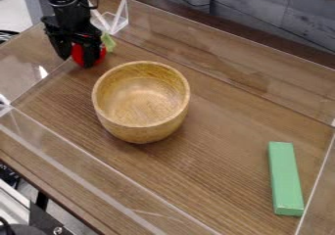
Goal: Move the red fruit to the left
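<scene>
The fruit (86, 56) is bright red with a green top, the bowl (141, 100) golden tan, the block (285, 178) minty green, the tabletop (203, 165) brown with darker wood-grain streaks

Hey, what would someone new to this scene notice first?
Probably the round wooden bowl, large and pale, near the middle of the table. Next, the bright red fruit at the upper left, with the dark gripper right at it. Then the flat green block, alone at the lower right.
</scene>
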`<state>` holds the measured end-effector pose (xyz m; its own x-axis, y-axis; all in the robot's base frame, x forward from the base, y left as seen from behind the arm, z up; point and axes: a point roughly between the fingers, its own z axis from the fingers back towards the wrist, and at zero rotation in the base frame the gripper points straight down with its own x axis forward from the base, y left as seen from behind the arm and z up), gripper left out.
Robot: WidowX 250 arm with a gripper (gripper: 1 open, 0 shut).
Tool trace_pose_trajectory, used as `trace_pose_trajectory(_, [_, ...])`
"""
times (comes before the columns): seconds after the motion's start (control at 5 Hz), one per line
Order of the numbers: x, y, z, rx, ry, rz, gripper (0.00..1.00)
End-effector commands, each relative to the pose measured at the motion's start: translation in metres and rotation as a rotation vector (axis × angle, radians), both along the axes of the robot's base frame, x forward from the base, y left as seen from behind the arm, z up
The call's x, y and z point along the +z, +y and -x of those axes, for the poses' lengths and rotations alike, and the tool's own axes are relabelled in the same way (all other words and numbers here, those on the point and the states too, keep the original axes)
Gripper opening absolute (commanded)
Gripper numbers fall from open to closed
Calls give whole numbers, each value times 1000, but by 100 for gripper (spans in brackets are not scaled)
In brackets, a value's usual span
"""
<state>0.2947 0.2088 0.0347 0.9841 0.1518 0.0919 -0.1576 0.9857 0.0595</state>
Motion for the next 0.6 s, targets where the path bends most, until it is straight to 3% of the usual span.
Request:
trace_pose_trajectory(0.0, [17, 6, -4, 14, -43, -17, 100])
trace_pose_trajectory(0.4, [57, -9, -11, 10, -92, -19, 100])
